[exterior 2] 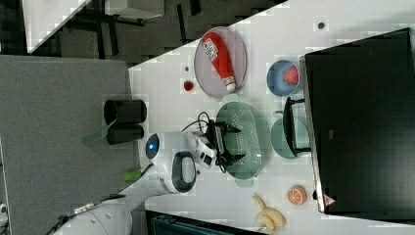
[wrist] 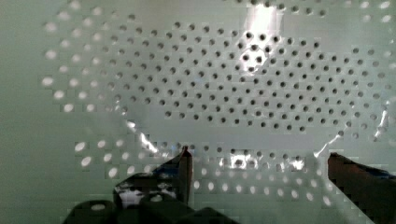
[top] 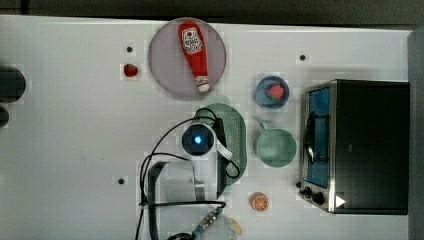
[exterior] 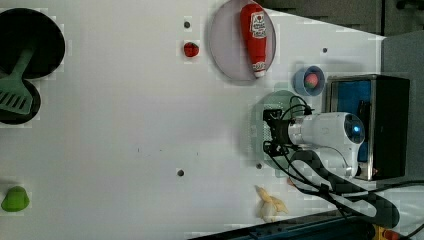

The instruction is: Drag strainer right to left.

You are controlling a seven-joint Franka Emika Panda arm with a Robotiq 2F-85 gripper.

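Note:
The strainer (top: pixel 237 135) is a pale mint-green oval colander lying mid-table, just left of a green mug in the top view. It also appears in the left view (exterior: pixel 272 100) and the right view (exterior 2: pixel 249 139). My gripper (exterior 2: pixel 234 144) points down into its bowl, open wide, with nothing between the fingers. In the wrist view the perforated floor of the strainer (wrist: pixel 233 84) sits close under the gripper (wrist: pixel 257 170); one dark fingertip (wrist: pixel 184 165) and the other stand far apart. In the left view the gripper (exterior: pixel 269 132) is over the strainer's middle.
A grey plate (top: pixel 165 65) carrying a ketchup bottle (top: pixel 194 52) lies just beyond the strainer. A blue bowl (top: pixel 271 92), a green mug (top: pixel 276 147) and a toaster oven (top: pixel 357 145) stand on the top view's right. An orange half (top: pixel 259 202), a banana (exterior: pixel 269 205) and a strawberry (top: pixel 131 70) lie nearby.

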